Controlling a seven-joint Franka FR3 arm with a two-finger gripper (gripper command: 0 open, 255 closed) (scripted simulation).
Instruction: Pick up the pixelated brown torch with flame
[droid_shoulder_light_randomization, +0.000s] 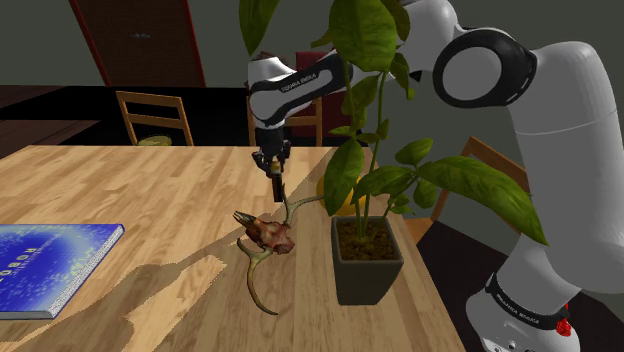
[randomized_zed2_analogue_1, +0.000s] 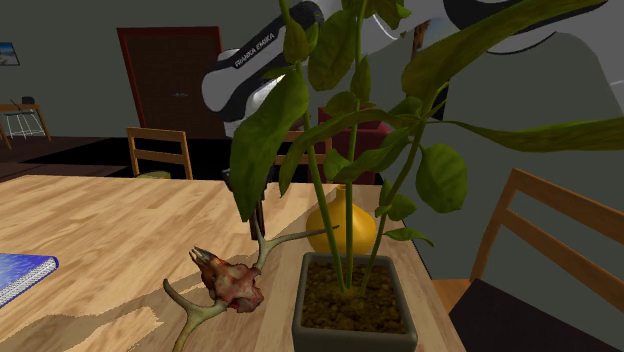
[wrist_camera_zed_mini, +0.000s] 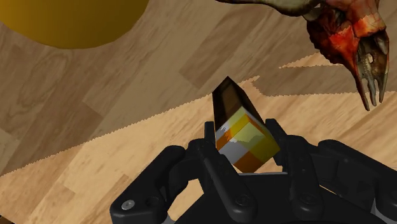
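Fingers (wrist_camera_zed_mini: 205, 149) of the gripper (wrist_camera_zed_mini: 245, 137) are clamped on the torch (wrist_camera_zed_mini: 236, 121), gripping the yellow, orange and white blocky flame end. The dark brown shaft sticks out past the tips toward the wooden worktop (wrist_camera_zed_mini: 114, 121).

Shoulder view: gripper (droid_shoulder_light_randomization: 273, 168) points straight down over the worktop (droid_shoulder_light_randomization: 150, 200), with the torch (droid_shoulder_light_randomization: 277, 190) hanging below it as a thin dark stick. Can't tell if its tip touches the wood.

A reddish skull with antlers (droid_shoulder_light_randomization: 268, 234) lies just nearer than the torch. The potted plant (droid_shoulder_light_randomization: 367, 258) is to the shoulder view's right of the skull. A yellow ball (randomized_zed2_analogue_1: 340, 228) sits behind the pot. A blue book (droid_shoulder_light_randomization: 50, 262) lies well apart, at the shoulder view's left edge.
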